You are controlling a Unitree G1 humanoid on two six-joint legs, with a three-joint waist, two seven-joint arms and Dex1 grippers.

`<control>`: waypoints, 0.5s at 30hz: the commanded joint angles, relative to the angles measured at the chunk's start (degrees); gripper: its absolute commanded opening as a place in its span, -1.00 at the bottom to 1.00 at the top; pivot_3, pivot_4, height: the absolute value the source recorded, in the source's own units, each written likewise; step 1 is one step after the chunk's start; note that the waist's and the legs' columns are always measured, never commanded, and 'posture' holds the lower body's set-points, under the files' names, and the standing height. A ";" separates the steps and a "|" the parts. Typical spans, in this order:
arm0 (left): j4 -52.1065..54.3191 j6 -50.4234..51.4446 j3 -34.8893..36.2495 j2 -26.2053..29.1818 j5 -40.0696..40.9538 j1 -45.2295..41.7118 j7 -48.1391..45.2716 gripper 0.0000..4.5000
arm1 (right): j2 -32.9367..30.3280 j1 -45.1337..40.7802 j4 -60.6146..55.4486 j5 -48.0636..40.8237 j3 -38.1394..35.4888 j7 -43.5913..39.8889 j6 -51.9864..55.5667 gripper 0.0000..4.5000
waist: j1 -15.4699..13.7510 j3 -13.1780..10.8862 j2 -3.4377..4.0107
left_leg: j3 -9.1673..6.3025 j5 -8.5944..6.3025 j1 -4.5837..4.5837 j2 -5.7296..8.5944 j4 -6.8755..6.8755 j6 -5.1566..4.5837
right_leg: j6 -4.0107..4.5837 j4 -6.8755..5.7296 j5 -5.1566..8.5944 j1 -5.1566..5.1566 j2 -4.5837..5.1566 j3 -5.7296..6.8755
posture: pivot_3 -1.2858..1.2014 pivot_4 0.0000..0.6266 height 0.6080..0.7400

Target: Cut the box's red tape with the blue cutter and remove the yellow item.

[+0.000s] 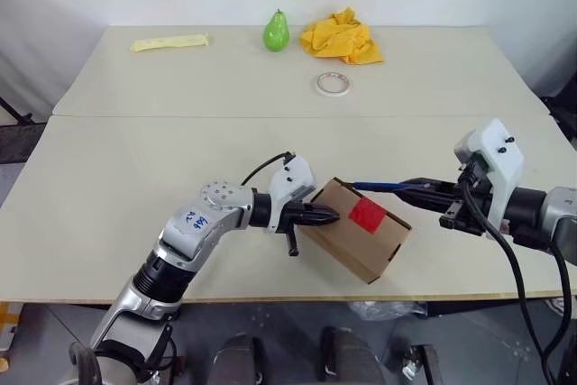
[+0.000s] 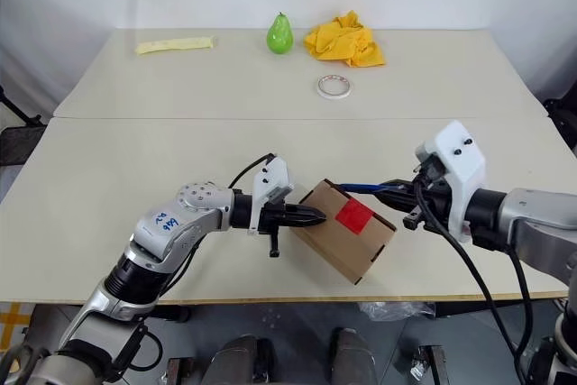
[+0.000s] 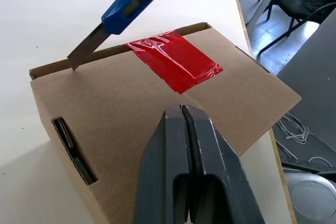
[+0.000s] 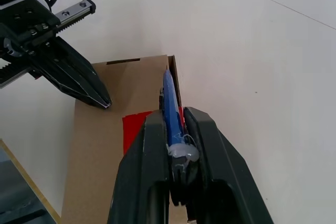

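Sitting closed at the worktop's (image 1: 108, 178) near edge: brown cardboard box (image 1: 356, 241), red tape (image 1: 367, 215) sealing its flaps, blue cutter's (image 3: 134, 1) blade touching its top edge.

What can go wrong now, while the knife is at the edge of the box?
1. The blue cutter has its blade at the box edge, beside the red tape, not on it; it may cut cardboard instead.
2. The shut left gripper only presses on the box top, so the box may slide when the right gripper pulls the cutter.

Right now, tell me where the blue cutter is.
The blue cutter is held in the right gripper, over the near table half, right of centre; its blade tip sits at the box's far top edge, just beyond the red tape.
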State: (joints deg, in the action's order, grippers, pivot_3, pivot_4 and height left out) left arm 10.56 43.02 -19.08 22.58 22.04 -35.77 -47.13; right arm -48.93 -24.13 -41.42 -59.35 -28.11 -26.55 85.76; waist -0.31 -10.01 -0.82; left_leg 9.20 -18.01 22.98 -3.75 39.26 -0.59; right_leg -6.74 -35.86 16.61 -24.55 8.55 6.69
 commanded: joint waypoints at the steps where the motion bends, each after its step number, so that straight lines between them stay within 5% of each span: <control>1: 0.93 -0.08 -0.37 0.15 -0.67 -0.19 -0.35 -0.99 | -1.81 0.38 -0.18 -0.68 -1.42 1.18 -0.68 -0.93 | -0.02 0.00 0.00 | 0.00 0.00 0.00 0.00 0.00 0.00 | 0.00 0.00 0.00 0.00 0.00 0.00 | 0.03 -0.52 1.00; 15: 0.64 -0.27 -0.44 -0.01 -0.77 -0.39 -0.39 -0.99 | -2.20 -3.66 2.59 -8.57 -0.18 5.42 -2.08 -0.93 | 0.02 0.00 0.00 | -0.03 0.00 0.04 0.00 0.04 -0.03 | -0.01 0.01 -0.01 0.00 0.01 0.02 | 0.03 -0.52 1.00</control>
State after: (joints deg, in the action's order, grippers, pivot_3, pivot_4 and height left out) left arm 10.59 43.00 -19.14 22.66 22.01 -35.76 -47.30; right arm -50.12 -27.76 -38.20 -66.66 -27.47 -21.67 85.02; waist -0.29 -10.01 -0.81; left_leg 9.17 -18.01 23.01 -3.75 39.30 -0.62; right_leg -6.75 -35.86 16.60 -24.55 8.56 6.71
